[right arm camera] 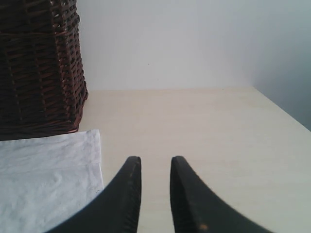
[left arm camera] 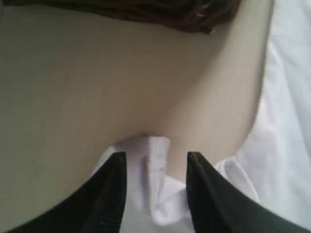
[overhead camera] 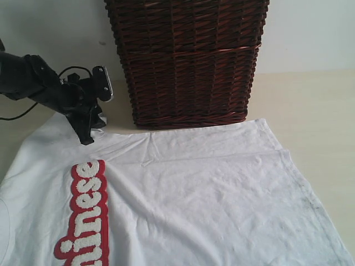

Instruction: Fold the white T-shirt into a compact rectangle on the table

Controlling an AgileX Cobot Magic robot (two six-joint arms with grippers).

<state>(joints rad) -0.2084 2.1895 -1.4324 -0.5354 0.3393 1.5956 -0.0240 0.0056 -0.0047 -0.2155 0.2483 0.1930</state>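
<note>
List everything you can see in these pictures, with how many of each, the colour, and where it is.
white T-shirt: one, white, spread flat on the table in front of the basket
letter band: one, red with puffy white letters, across the shirt near the left of the exterior view
wicker basket: one, dark brown, standing on the table behind the shirt
table: one, pale cream, under everything
wall: one, white, behind the table
left gripper: one, black, at the shirt's far left edge, jaws apart around a bunched bit of cloth
right gripper: one, black, over bare table beside a shirt corner, jaws slightly apart, nothing between them
</note>
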